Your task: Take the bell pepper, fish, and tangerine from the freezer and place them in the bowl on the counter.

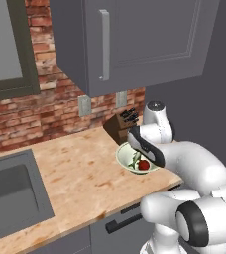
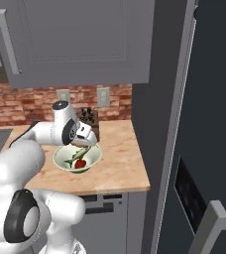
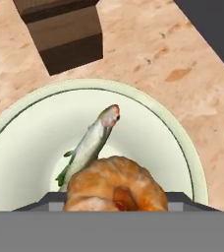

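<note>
The pale green-white bowl (image 1: 122, 158) (image 2: 60, 158) (image 3: 25, 147) sits on the tan counter (image 1: 75, 173) in front of the knife block. The silvery fish (image 3: 89, 145) (image 1: 135, 158) (image 2: 79, 155) lies slanted inside it. Beside the fish rests the red bell pepper (image 1: 143, 164) (image 2: 80, 162). My gripper (image 3: 116, 199) (image 2: 87, 141) hangs just above the bowl, shut on the orange tangerine (image 3: 114, 179), which covers most of the pepper in the hand view. The slate-blue freezer (image 2: 214, 124) stands at the right.
A wooden knife block (image 1: 121, 124) (image 3: 65, 34) stands right behind the bowl, against the brick backsplash. A grey wall cabinet (image 1: 135, 39) hangs overhead. A sink (image 1: 11, 193) is set into the counter at the left. The counter's edge runs close to the bowl's right.
</note>
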Available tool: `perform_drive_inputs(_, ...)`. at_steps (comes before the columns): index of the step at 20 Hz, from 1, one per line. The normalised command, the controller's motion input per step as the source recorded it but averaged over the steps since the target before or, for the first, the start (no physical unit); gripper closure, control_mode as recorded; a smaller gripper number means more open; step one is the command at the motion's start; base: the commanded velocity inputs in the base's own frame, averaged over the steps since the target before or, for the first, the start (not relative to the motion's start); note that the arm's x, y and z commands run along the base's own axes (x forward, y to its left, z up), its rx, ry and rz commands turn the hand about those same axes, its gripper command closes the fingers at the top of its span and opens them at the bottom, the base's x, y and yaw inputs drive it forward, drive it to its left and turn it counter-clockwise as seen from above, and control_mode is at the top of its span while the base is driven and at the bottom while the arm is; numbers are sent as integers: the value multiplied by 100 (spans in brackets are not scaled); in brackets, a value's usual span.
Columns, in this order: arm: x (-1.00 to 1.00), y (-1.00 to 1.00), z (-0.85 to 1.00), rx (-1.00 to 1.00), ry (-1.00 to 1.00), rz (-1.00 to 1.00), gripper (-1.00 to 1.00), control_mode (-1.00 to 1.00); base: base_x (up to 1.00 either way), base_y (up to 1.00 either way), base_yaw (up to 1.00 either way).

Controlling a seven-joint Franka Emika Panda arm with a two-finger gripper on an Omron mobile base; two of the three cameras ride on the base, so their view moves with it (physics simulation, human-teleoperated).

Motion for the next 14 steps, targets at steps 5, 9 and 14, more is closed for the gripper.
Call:
perform_drive_inputs(5,5,-2,-46,0,4,0,100,-100,0,0,0)
perform_drive_inputs(9,20,-9,-29,0,0,0,100,-100,0,0,0)
perform_drive_inputs(14,27,-2,-4,0,0,0,-100,-100,0,0,0)
